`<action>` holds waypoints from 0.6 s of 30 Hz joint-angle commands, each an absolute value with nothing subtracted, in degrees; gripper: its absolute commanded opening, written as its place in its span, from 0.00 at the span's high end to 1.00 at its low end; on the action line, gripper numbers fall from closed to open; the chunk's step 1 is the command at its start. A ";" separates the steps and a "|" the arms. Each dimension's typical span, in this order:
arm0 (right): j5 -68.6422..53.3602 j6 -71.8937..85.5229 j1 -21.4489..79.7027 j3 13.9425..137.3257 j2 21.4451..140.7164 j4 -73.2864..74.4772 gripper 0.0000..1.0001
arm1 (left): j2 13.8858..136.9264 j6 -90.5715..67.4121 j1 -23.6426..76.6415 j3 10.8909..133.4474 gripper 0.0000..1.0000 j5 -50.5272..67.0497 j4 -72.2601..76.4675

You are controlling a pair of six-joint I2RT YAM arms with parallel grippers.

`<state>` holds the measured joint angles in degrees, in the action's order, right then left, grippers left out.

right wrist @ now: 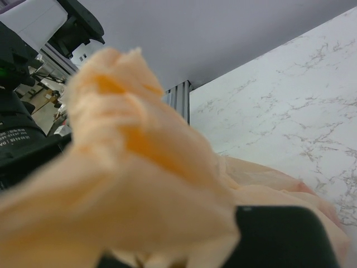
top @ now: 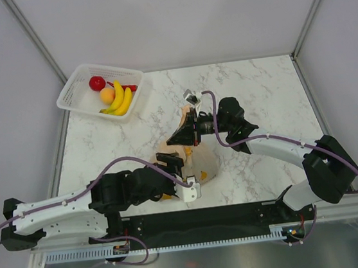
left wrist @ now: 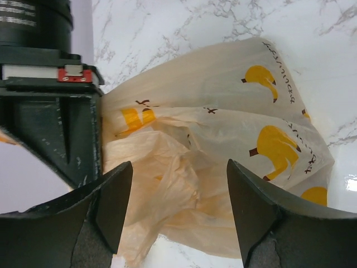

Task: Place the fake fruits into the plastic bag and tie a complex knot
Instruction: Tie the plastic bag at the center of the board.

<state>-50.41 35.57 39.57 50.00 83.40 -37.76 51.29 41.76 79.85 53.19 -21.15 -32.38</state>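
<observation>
Plastic bag (top: 203, 163) is lying on the marble table (top: 258, 86), close to the middle of the near edge. It is thin and peach-colored, and yellow banana pictures are showing on it.

The right gripper (top: 192, 130) is reaching over from the right side. It is pinching a bunched-up part of the bag tight and holding it up above the rest. In the right wrist view the bunch is sitting so near the camera that it is looking blurry. One black finger (right wrist: 279, 234) is peeking out under it.

The left gripper (left wrist: 178, 206) is stretching over from the near left corner. Its two fingers are standing wide apart, with crumpled bag lying between them, and they are not squeezing it.

A white basket (top: 74, 97) is sitting at the far left corner of the table, well apart from the bag. A red apple (top: 97, 83), an orange peach (top: 107, 95), yellow bananas (top: 120, 98) and a red chili (top: 132, 87) are lying inside it.
</observation>
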 commanded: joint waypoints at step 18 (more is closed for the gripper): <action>-52.12 37.35 39.20 49.13 81.47 -43.77 1.00 | 53.52 33.68 77.61 63.72 0.83 -30.06 -22.23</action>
<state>-50.76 37.71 39.46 49.10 83.18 -40.27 54.11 40.27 77.84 59.40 -29.08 -24.84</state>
